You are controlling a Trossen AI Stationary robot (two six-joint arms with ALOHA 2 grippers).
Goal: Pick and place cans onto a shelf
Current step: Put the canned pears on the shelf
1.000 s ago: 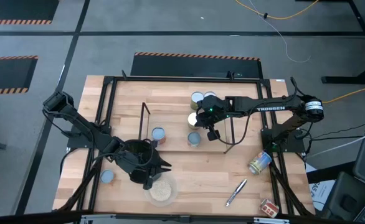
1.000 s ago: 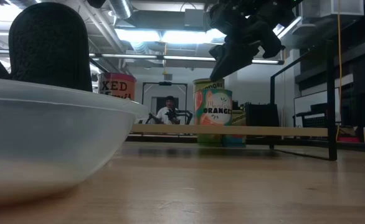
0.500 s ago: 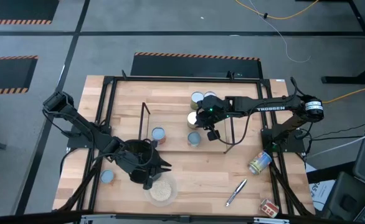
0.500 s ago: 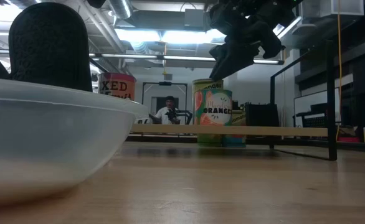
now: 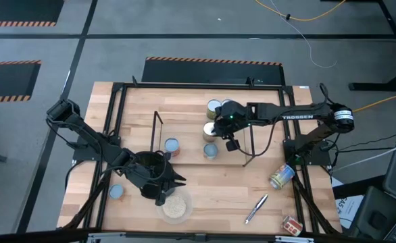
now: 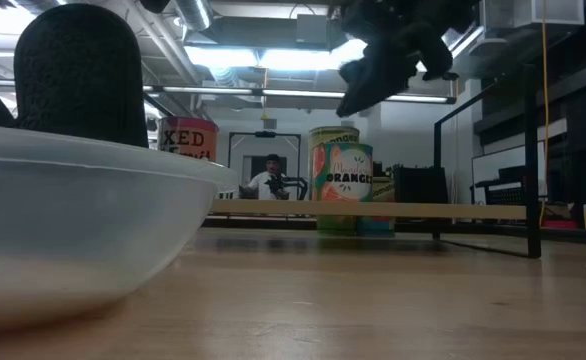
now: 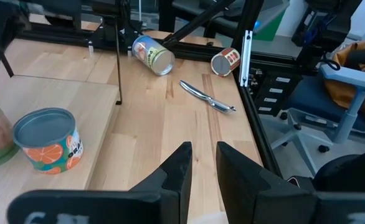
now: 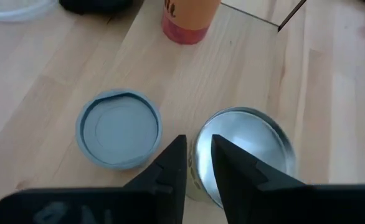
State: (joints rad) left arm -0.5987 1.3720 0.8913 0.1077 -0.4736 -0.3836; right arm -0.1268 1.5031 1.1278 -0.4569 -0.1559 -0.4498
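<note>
My right gripper [image 5: 230,143] hangs partly open and empty over the shelf [image 5: 205,138], a black wire rack [image 5: 251,145] with light boards [image 6: 423,209]. In the right wrist view [image 8: 198,143] it is above a silver-topped can [image 8: 245,152], with a blue-topped can [image 8: 117,129] beside it. An orange-labelled can [image 6: 340,185] stands upright at the shelf, and a red-labelled can [image 5: 172,146] stands at the rack's left part. Two more cans [image 5: 214,106] stand at its far side. My left gripper [image 5: 160,197] waits partly open and empty next to the clear bowl [image 5: 174,208].
One can [image 5: 281,177] lies on its side at the right, another [image 5: 292,225] at the near right corner, and one [image 5: 117,192] stands near the left arm. A silver utensil [image 5: 255,208] lies near the front. A black metal frame [image 5: 117,94] rings the tabletop.
My right gripper has gone up a little, away from the cans under it. The cans have stayed in place.
</note>
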